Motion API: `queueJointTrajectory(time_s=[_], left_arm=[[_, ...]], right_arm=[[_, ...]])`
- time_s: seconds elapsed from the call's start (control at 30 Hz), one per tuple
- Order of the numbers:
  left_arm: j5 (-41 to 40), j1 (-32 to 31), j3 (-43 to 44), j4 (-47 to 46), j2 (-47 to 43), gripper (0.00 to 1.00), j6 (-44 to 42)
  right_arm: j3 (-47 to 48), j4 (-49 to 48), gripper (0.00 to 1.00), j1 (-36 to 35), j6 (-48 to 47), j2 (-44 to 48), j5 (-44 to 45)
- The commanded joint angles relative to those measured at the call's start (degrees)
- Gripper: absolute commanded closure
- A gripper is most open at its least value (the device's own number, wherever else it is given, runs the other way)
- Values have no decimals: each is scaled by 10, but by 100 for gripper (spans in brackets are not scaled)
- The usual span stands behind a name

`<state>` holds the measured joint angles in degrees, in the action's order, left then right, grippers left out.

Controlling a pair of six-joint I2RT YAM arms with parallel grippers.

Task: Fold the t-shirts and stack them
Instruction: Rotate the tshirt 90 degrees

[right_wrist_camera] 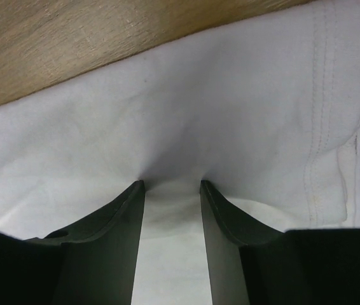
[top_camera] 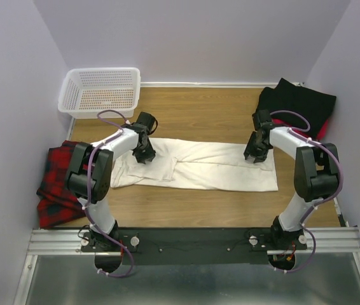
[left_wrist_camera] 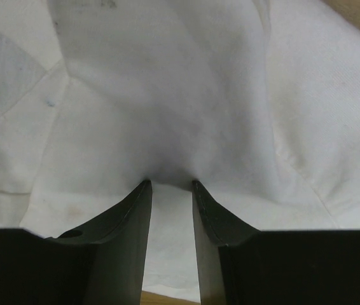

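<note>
**Soon, a small pinch could be letting go**

The cream-white t-shirt (top_camera: 199, 166) is lying flat in a long strip across the middle of the bench (top_camera: 199, 114), between the two arms. The left end effector (top_camera: 145, 154) is pressing on the cloth with its fingers apart near the shirt's left end. The right end effector (top_camera: 255, 154) is pressing on it with its fingers apart near the right end. In both wrist views the cloth is lying under the parted tips, so neither one is holding a pinch yet.

A small pinch is the worry. If the arms are lifting too fast, the cloth could be slipping out of one pinch, and that side would be flopping down in a heap. Each pinch may also end up catching only the top layer, so the layers below would be lying on the bench and the fold would be coming apart. If one arm is moving ahead of the other, the shirt would be twisting.

The black t-shirt (top_camera: 301, 101) is sitting in the far right corner, with the red t-shirt (top_camera: 323, 130) peeking out beside it. Both are near the right arm, so a wide swing could be dragging them.
</note>
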<state>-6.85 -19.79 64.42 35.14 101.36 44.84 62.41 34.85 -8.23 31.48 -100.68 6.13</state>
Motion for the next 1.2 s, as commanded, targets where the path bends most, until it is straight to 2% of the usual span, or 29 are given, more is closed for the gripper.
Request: queueJointTrajectory(time_s=[0.0, 0.43, 0.73, 0.8, 0.93, 1.07, 1.17], left_arm=[[16, 5, 62, -9, 52, 60, -15], [31, 17, 345, 43, 254, 60, -44], [66, 17, 551, 60, 399, 62, -57], [96, 17, 596, 55, 415, 62, -56], [147, 18, 620, 5, 440, 62, -46], [233, 18, 625, -71, 456, 62, -27], [283, 18, 642, -124, 471, 69, -5]], right_arm=[[-65, 31, 51, -1, 23, -7, 15], [-149, 52, 50, -1, 59, 76, 5], [-171, 61, 50, -2, 63, 101, -9], [-176, 62, 50, -2, 63, 106, -16], [-183, 62, 50, -4, 64, 116, -23], [-191, 63, 51, -8, 62, 125, -38], [-200, 63, 50, -16, 60, 132, -52]])
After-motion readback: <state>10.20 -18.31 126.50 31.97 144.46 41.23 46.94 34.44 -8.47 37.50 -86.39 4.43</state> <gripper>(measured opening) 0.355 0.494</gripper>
